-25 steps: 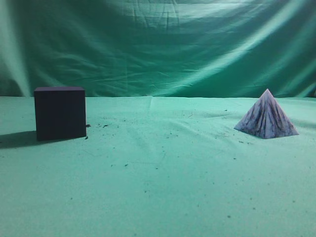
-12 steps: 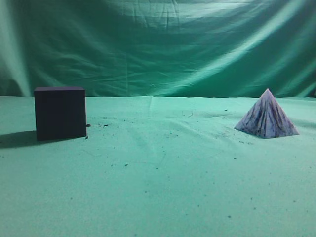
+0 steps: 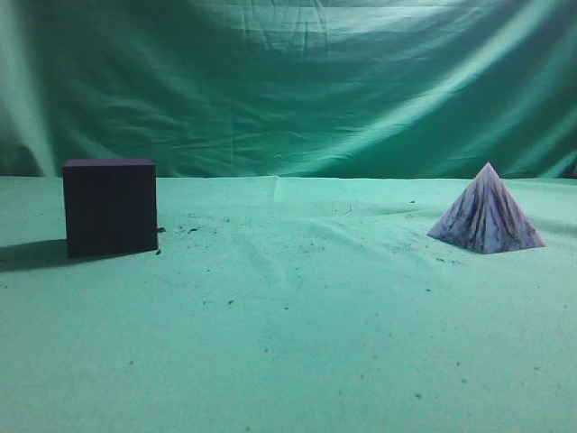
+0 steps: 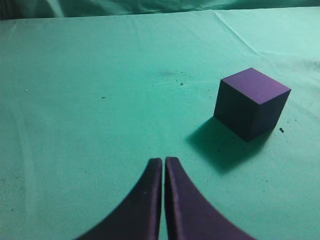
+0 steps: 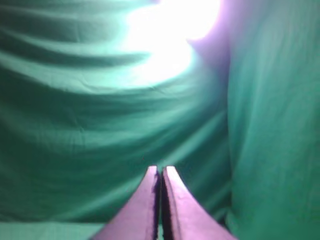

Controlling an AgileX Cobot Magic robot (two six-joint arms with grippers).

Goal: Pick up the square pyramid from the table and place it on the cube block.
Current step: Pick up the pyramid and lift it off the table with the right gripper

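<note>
Your square pyramid (image 3: 487, 214) sits at three o'clock on the worktop (image 3: 297, 343), nearer your right gripper (image 5: 161, 172), both grippers' fingers (image 4: 150, 200) pressed together and empty.

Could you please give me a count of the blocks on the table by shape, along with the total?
Cube block: 1, dark purple, on the left of the exterior view.
Square pyramid: 1, pale with dark streaks, on the right.
Total: 2 blocks, standing apart on the green table.
</note>
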